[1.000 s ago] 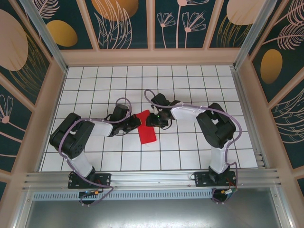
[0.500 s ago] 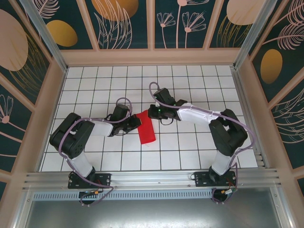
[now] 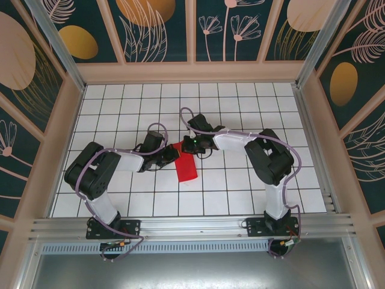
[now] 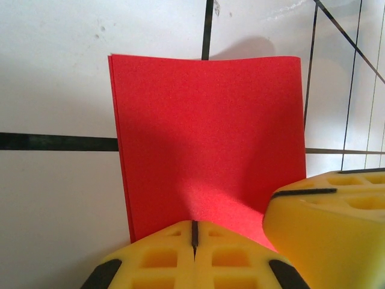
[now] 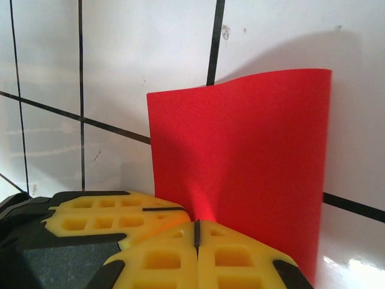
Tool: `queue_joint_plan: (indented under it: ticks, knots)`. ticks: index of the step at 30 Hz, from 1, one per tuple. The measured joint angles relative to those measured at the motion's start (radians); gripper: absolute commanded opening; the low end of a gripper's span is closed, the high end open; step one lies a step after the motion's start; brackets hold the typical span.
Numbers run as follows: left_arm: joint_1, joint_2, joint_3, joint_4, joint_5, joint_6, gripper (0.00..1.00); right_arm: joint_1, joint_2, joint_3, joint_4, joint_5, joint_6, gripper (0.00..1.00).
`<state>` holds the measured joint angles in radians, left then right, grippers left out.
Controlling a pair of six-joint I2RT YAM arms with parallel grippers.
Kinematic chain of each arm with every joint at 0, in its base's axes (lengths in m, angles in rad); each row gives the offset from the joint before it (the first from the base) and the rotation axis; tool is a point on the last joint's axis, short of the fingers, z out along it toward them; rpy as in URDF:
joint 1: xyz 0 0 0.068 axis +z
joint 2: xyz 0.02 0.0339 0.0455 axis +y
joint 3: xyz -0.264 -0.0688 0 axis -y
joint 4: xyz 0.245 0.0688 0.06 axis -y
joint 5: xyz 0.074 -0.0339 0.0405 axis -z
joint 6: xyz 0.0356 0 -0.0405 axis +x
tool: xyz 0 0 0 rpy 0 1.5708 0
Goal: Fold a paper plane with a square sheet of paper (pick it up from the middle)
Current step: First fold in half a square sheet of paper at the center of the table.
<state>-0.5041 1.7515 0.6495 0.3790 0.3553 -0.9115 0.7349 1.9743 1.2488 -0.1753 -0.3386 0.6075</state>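
— At mid-table, the red paper [image 3: 187, 168] lay as a folded strip. Its 6 o'clock end was free, with bare grid table [image 3: 240, 192] all round.
— And the grips?
— The left gripper [image 4: 194, 232] and right gripper [image 5: 196, 230] sat side by side, each closed tight on the 12 o'clock end. The wrist views showed doubled layers along one edge; overhead, the arms covered that end.

No text, label, brand, number or sign can be read anywhere in these views.
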Motion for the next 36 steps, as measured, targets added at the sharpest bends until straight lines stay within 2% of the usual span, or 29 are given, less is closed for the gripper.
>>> queue_joint_plan:
  ticks: [18,28,36]
  knots:
    - [-0.003,0.005,0.024,-0.042,-0.013,0.013,0.00,-0.010,0.039,-0.002,-0.022,-0.016,-0.065,0.00]
    - [-0.007,0.007,0.024,-0.040,-0.024,0.021,0.00,-0.092,-0.004,-0.121,0.074,-0.114,-0.114,0.00]
    - [-0.009,0.005,0.023,-0.039,-0.027,0.040,0.00,-0.183,-0.091,-0.182,0.037,-0.056,-0.127,0.00]
